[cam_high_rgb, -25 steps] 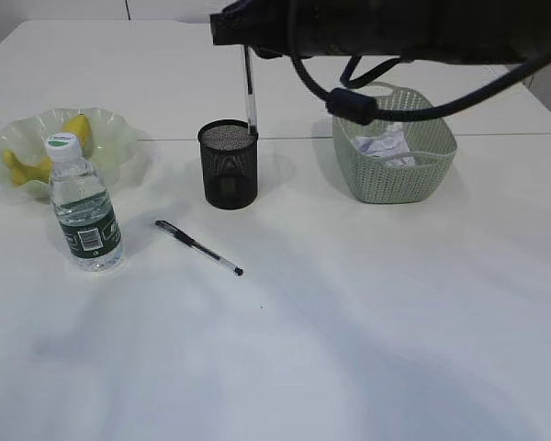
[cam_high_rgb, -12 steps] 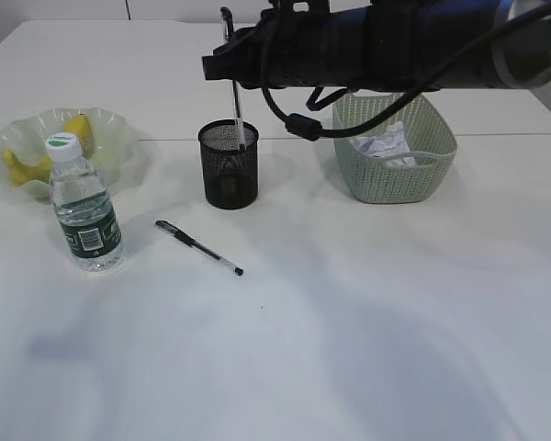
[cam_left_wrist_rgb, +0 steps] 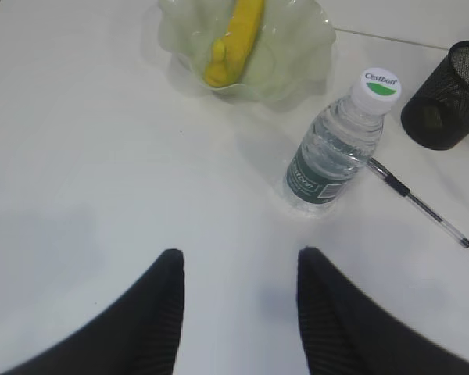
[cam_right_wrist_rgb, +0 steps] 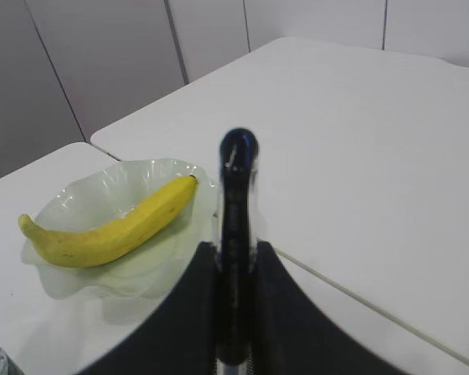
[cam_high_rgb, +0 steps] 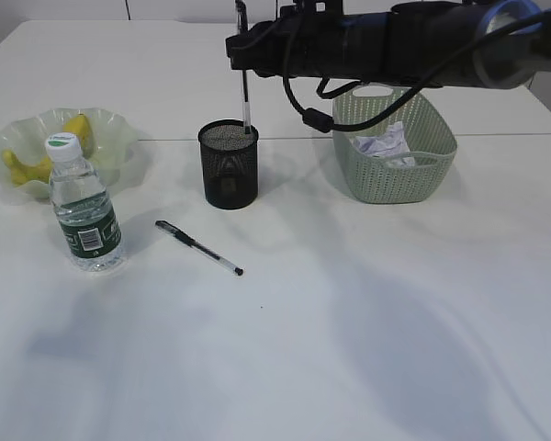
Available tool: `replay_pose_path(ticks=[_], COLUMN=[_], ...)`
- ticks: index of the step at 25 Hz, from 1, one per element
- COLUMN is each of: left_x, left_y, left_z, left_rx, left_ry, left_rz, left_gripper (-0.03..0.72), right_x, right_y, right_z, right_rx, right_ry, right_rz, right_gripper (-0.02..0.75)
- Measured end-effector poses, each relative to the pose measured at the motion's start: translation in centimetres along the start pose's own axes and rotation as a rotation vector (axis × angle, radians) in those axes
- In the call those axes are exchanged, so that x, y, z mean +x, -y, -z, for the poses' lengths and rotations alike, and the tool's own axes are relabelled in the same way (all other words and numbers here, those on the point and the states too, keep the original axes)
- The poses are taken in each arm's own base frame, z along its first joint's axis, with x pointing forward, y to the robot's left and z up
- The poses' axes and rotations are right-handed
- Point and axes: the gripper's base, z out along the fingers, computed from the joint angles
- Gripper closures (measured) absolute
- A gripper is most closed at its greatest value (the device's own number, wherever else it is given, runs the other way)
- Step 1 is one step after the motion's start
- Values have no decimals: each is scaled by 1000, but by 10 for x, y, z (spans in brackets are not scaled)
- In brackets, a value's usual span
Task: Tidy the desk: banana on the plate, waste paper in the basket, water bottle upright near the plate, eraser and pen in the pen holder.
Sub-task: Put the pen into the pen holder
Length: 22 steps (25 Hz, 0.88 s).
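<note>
My right gripper (cam_high_rgb: pixel 242 48) reaches across from the right and is shut on a black pen (cam_high_rgb: pixel 245 87) held upright, its lower end at the rim of the black mesh pen holder (cam_high_rgb: pixel 229 165). In the right wrist view the pen (cam_right_wrist_rgb: pixel 236 234) stands clamped between the fingers. A second pen (cam_high_rgb: pixel 199 247) lies on the table in front of the holder. The banana (cam_high_rgb: pixel 46 154) lies on the pale green plate (cam_high_rgb: pixel 119 147). The water bottle (cam_high_rgb: pixel 83 207) stands upright near the plate. Crumpled paper (cam_high_rgb: pixel 386 147) lies in the green basket (cam_high_rgb: pixel 399 179). My left gripper (cam_left_wrist_rgb: pixel 238 262) is open and empty above bare table. No eraser shows.
The left wrist view shows the bottle (cam_left_wrist_rgb: pixel 336 148), the plate (cam_left_wrist_rgb: pixel 297 55) with the banana (cam_left_wrist_rgb: pixel 234 39), the lying pen (cam_left_wrist_rgb: pixel 418 209) and the holder (cam_left_wrist_rgb: pixel 445 98). A seam between two tables (cam_high_rgb: pixel 165 140) runs behind the holder.
My right arm has come down lower over the holder, with the pen still held upright. Everything on the table stays put.
</note>
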Motion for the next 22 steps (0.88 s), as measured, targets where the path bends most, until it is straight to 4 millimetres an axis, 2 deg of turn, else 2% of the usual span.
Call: replay_pose_path(ticks=[12, 22], left_x=[0, -1], left_y=[0, 1], left_z=[0, 0], left_rx=[0, 6], left_ry=[2, 11], left_rz=[-1, -1], left_gripper=[350, 359], right_x=[14, 42], right_y=[12, 20], right_z=[-31, -46], right_rx=[-24, -16], right_ry=[23, -18], right_rz=[14, 12], right_gripper=[684, 684])
